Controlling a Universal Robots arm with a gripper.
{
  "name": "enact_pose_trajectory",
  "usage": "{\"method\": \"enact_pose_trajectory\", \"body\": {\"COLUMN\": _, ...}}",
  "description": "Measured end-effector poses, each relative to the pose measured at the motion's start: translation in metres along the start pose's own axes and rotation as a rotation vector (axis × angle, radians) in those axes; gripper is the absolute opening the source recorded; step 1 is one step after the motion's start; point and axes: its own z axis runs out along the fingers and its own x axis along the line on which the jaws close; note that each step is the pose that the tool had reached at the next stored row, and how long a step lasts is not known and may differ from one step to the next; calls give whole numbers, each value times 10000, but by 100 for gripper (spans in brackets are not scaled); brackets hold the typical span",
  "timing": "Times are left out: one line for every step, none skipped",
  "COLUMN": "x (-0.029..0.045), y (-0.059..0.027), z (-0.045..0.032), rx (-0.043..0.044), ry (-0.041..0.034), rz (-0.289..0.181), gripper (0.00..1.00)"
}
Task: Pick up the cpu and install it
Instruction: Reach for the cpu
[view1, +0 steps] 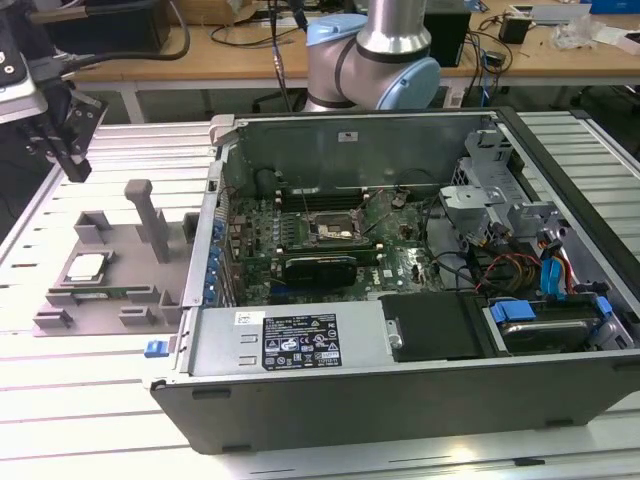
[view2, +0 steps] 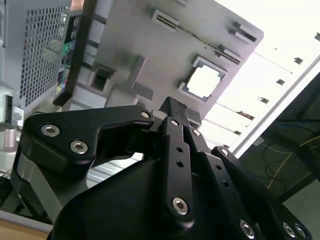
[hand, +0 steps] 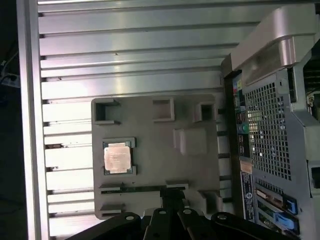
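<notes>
The cpu (view1: 85, 266) is a small silvery square chip lying flat in a recess of the grey plastic tray (view1: 140, 292), at the exterior view's left of the open computer case (view1: 400, 400). Both wrist views show the cpu (view2: 202, 82) (hand: 118, 156) on the tray (hand: 150, 145). My gripper (view1: 76, 168) hangs well above the middle of the tray, apart from the cpu, with its black fingers (view2: 172, 112) closed together on nothing. The motherboard socket (view1: 335, 232) sits in the middle of the case.
The tray carries raised grey posts (view1: 148, 215) and brackets. Inside the case are cables, a drive cage (view1: 480, 200) and a grey power supply (view1: 435, 325). The arm's base (view1: 385, 60) stands behind the case. A slatted metal table (view1: 90, 400) lies underneath.
</notes>
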Motion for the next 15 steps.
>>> {"method": "enact_pose_trajectory", "body": {"x": 30, "y": 35, "z": 24, "rx": -1, "ry": 0, "rz": 0, "gripper": 11}}
{"method": "enact_pose_trajectory", "body": {"x": 47, "y": 61, "z": 40, "rx": -1, "ry": -1, "rz": -2, "gripper": 11}}
{"method": "enact_pose_trajectory", "body": {"x": 71, "y": 95, "z": 61, "rx": -1, "ry": 0, "rz": -3, "gripper": 11}}
{"method": "enact_pose_trajectory", "body": {"x": 93, "y": 126, "z": 85, "rx": -1, "ry": 0, "rz": 0, "gripper": 11}}
{"method": "enact_pose_trajectory", "body": {"x": 109, "y": 149, "z": 108, "rx": -2, "ry": -2, "rz": 0, "gripper": 11}}
{"method": "enact_pose_trajectory", "body": {"x": 123, "y": 180, "z": 144, "rx": -1, "ry": 0, "rz": -1, "gripper": 11}}
{"method": "enact_pose_trajectory", "body": {"x": 130, "y": 199, "z": 166, "rx": 0, "ry": 0, "rz": -2, "gripper": 11}}
{"method": "enact_pose_trajectory", "body": {"x": 136, "y": 214, "z": 184, "rx": 0, "ry": 0, "rz": -2, "gripper": 11}}
{"method": "enact_pose_trajectory", "body": {"x": 143, "y": 228, "z": 210, "rx": -1, "ry": -1, "rz": -1, "gripper": 11}}
{"method": "enact_pose_trajectory", "body": {"x": 148, "y": 234, "z": 227, "rx": -1, "ry": -1, "rz": -1, "gripper": 11}}
{"method": "enact_pose_trajectory", "body": {"x": 163, "y": 236, "z": 268, "rx": -1, "ry": -1, "rz": 0, "gripper": 11}}
{"method": "enact_pose_trajectory", "body": {"x": 190, "y": 233, "z": 315, "rx": -1, "ry": -1, "rz": -1, "gripper": 11}}
{"method": "enact_pose_trajectory", "body": {"x": 207, "y": 230, "z": 334, "rx": 1, "ry": 0, "rz": -1, "gripper": 11}}
{"method": "enact_pose_trajectory", "body": {"x": 231, "y": 227, "z": 361, "rx": 0, "ry": 0, "rz": 0, "gripper": 11}}
{"method": "enact_pose_trajectory", "body": {"x": 257, "y": 224, "z": 387, "rx": 1, "ry": 0, "rz": -1, "gripper": 11}}
